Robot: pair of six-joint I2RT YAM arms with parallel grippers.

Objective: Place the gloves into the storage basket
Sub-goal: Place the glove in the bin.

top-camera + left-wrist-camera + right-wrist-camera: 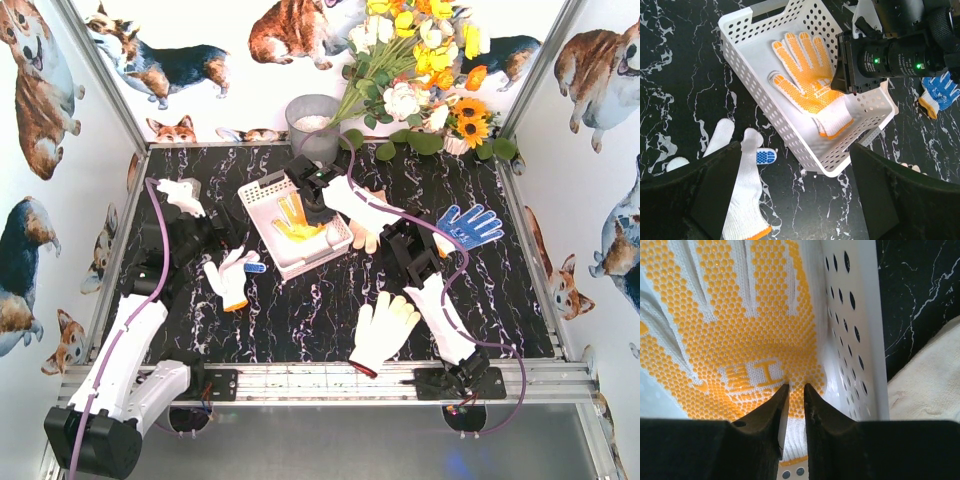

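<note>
Right end effector: inside the storage basket, fingers drawn nearly together with only a thin slit between them. Tips sit at the palm of the orange-dotted glove, near its cuff. Cannot tell whether any fabric is pinched or the tips merely rest on it.

Orange-dotted glove: lies flat on the basket floor, dotted side up, fingers towards the far end, cuff towards the near corner, alongside the perforated right-hand wall.

Left end effector: released, fingers spread wide, nothing between them. It hangs above the table just beside the basket's near-left wall, over a white glove with orange cuff that lies on the table outside the basket.

Other gloves, all on the table outside the basket:
- cream glove with red cuff, near front edge
- blue-dotted glove, well right of the basket
- pale glove, just right of the basket, partly under the right arm
</note>
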